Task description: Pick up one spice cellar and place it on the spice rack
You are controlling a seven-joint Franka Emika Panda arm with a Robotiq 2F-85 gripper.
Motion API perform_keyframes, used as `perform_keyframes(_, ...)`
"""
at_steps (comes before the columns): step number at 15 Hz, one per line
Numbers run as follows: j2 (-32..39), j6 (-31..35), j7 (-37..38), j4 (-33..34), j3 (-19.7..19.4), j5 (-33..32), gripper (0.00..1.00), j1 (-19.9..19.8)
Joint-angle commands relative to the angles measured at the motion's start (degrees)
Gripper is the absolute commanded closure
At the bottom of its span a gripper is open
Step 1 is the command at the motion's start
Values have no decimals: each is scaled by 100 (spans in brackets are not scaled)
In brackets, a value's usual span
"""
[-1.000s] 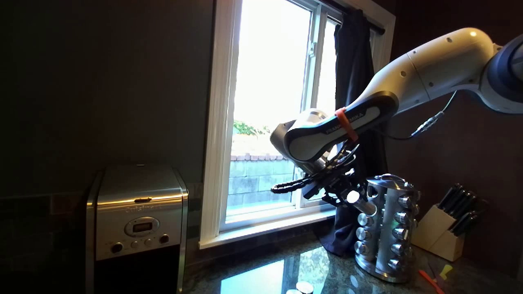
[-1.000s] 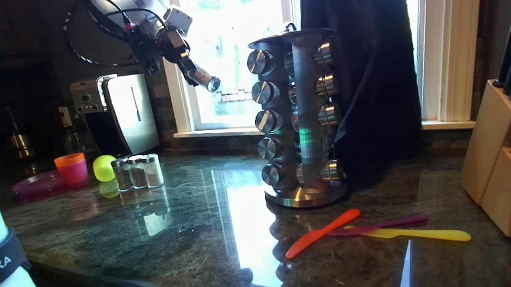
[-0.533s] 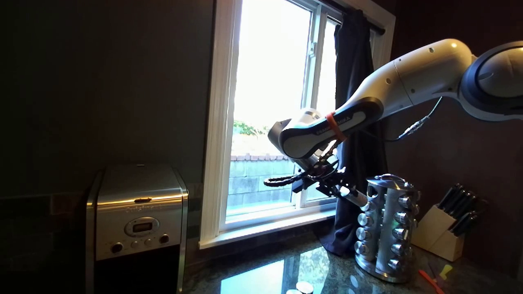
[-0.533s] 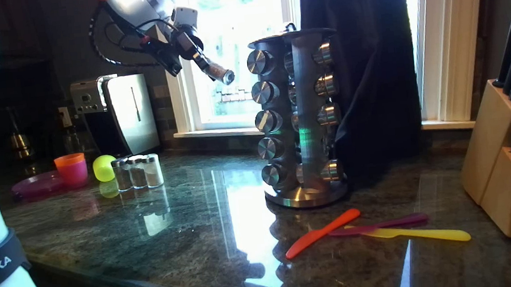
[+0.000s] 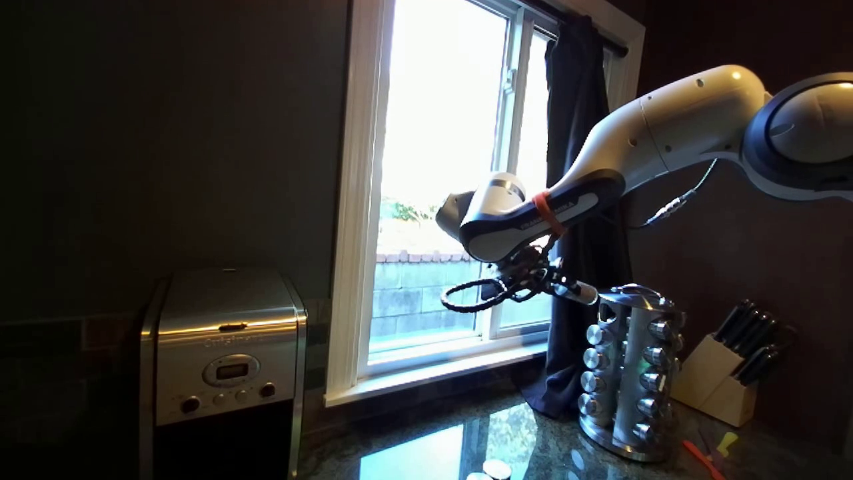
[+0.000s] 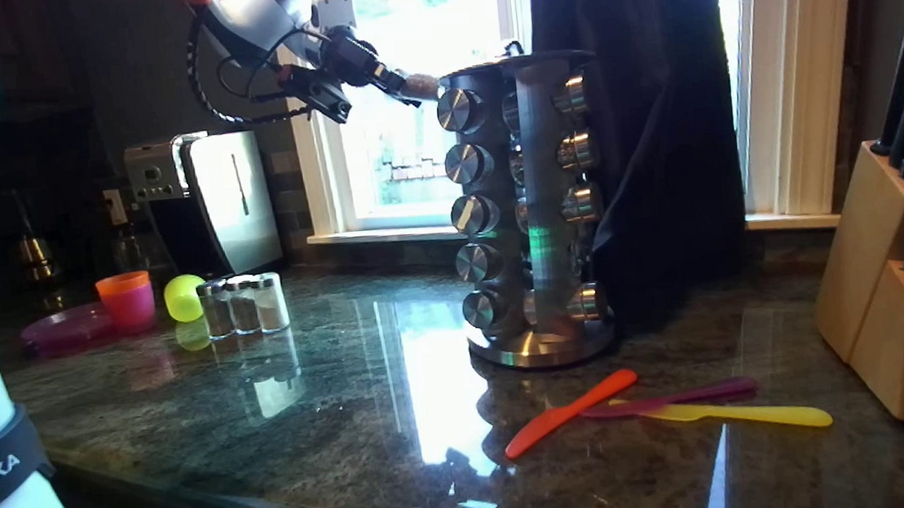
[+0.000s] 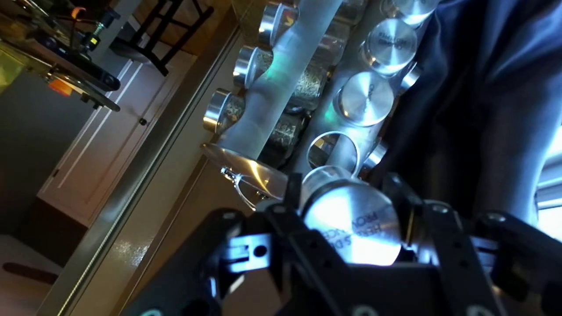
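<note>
The glossy dark countertop [image 6: 337, 436] reflects the window [image 6: 416, 126].

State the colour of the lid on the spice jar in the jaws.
The spice jar lid is silver with dark lettering, best seen in the wrist view.

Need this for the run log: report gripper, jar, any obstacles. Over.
Gripper closed on jar, near its cap. Jar sideways by the spice rack, not yet slotted. Possible snag: rack's top plate; contact unclear.

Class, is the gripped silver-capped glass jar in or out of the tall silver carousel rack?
Out: the wrist view shows the black tool holding the jar outside the round opening in the rack.
</note>
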Motion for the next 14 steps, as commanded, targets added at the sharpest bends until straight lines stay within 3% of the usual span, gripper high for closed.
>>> perform_keyframes(1, 161, 68, 606, -30, 68, 92, 76, 115)
perform_keyframes(2, 191, 42, 734, -25, 76, 124, 76, 134)
perform_keyframes(3, 170, -12, 402, 14, 55, 33, 76, 90)
perform_keyframes(4, 206, -13, 434, 14, 62, 31, 51, 116)
perform_keyframes(14, 213, -13, 416, 34, 47, 30, 51, 100)
